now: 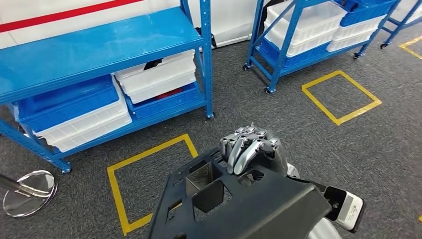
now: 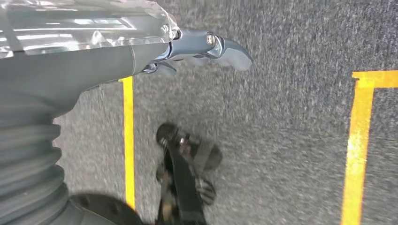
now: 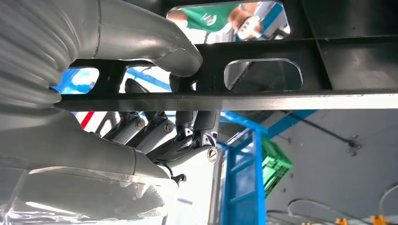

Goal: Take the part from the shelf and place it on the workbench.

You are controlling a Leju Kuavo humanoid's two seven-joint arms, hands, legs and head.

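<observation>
The part [image 1: 239, 204], a black metal frame with several rectangular cut-outs, is held up in front of the robot, low in the head view, above the grey carpet floor [image 1: 298, 134]; it does not touch any shelf. The right hand [image 1: 251, 149] grips it at its far edge; the fingers are curled over the top of the frame, and in the right wrist view the thumb [image 3: 155, 44] presses on one side of a black bar while the darker fingers [image 3: 155, 131] close on the other side. The left hand [image 2: 206, 47] hangs over the carpet with nothing in it; its fingers look stretched out, a little apart. A blue shelf [image 1: 99, 50] with white and blue bins [image 1: 159, 77] stands beyond the part, well apart from it; a second blue shelf [image 1: 298, 30] stands further right; yellow tape squares [image 1: 341, 97] mark the floor between them.
</observation>
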